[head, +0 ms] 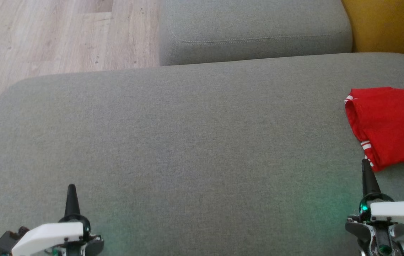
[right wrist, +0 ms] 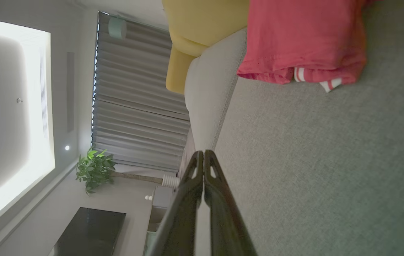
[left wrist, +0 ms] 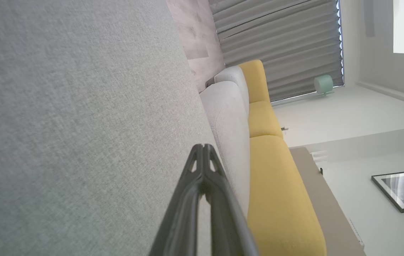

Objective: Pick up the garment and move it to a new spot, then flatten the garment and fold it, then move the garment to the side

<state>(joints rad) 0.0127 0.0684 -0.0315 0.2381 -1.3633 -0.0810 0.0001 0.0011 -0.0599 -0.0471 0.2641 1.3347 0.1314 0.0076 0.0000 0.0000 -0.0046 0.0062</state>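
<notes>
**While both sets of fingers sit clenched and empty, the garment lies at the right edge**

As they stand at the near edge of the grey cushion (head: 187, 142), the left gripper (head: 71, 187) and right gripper (head: 365, 164) each have their fingers pressed tip to tip, holding nothing. The left is well apart from the cloth. The right's tip is just beside the garment's near corner, and whether it touches I cannot tell.

The red garment (head: 390, 121) lies in flat layers on the cushion's right side, running off the head view's right edge. It looks like a light, soft, limp knit. It should drape and come unfolded if lifted by one layer, and drag rather than slide on the woven cushion. The rolled left edge, pinched through all layers, seems the surest hold. That edge, with its white-striped cuffs, faces the cushion's middle. The long axis probably runs left to right, though the cut-off leaves this uncertain.

Beyond lie a second grey cushion (head: 255, 32), a yellow seat (head: 390, 25) and the wood floor (head: 45, 35).
</notes>
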